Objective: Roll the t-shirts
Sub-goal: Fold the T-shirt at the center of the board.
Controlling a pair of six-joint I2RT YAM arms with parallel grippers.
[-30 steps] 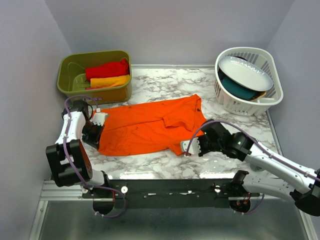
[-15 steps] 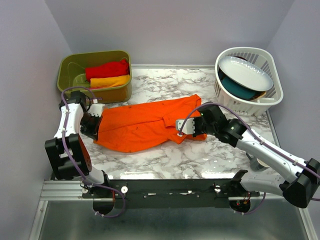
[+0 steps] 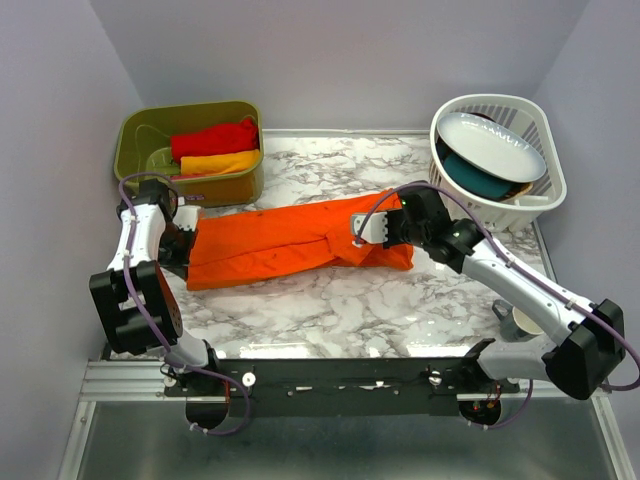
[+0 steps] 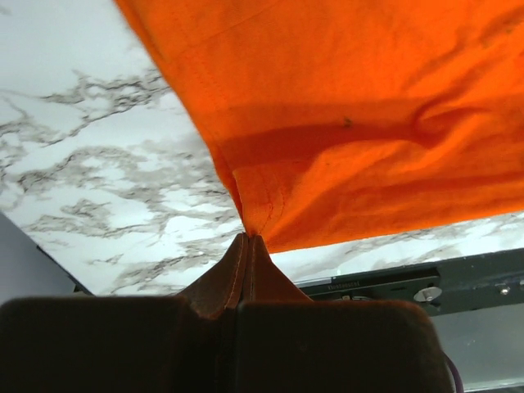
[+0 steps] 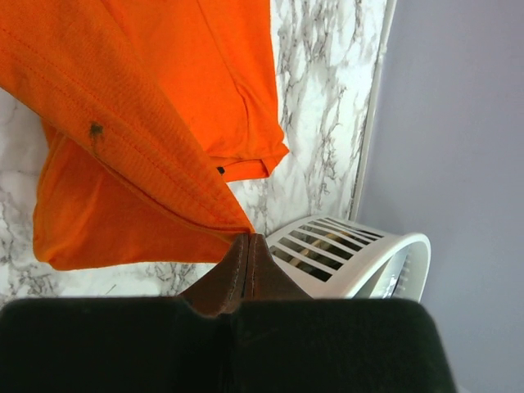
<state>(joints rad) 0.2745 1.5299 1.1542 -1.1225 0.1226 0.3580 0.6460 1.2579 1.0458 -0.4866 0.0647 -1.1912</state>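
The bright orange t-shirt [image 3: 290, 243] lies folded into a long band across the marble table. My left gripper [image 3: 186, 236] is shut on its left end; the left wrist view shows the cloth [image 4: 352, 123] pinched at my fingertips [image 4: 248, 239]. My right gripper [image 3: 362, 226] is shut on the shirt's far right edge; the right wrist view shows the cloth [image 5: 123, 123] held at my fingertips [image 5: 248, 239]. A red shirt [image 3: 214, 138] and a yellow-orange shirt [image 3: 220, 162] lie rolled in the olive bin [image 3: 135, 170].
A white basket [image 3: 490, 205] at the back right holds a white plate [image 3: 492, 143] over a teal item [image 3: 478, 177]. It shows in the right wrist view [image 5: 360, 254]. A cup [image 3: 522, 320] stands near the right arm. The metal rail [image 4: 409, 282] runs along the front edge.
The right gripper has carried the shirt's near edge away from the arms and over the far part, folding it into a narrower band. The right arm swung up and toward the back.
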